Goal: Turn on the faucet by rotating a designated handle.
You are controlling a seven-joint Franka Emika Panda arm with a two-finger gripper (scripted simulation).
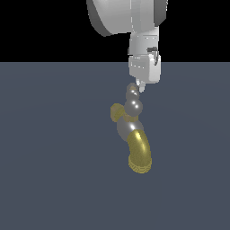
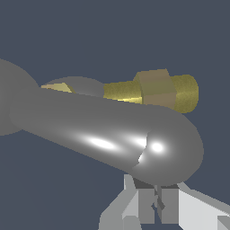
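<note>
At the far knob end of the handle (image 1: 133,104), gripper (image 1: 140,86) sits just above the faucet (image 1: 131,130); fingers look pressed together, though wrist view is cramped.

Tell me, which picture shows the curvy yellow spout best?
The exterior view. There the spout shows whole, curving down from the faucet to its ribbed rim. The wrist view shows no spout, only the silver handle up close and a brass side fitting behind it.
</note>
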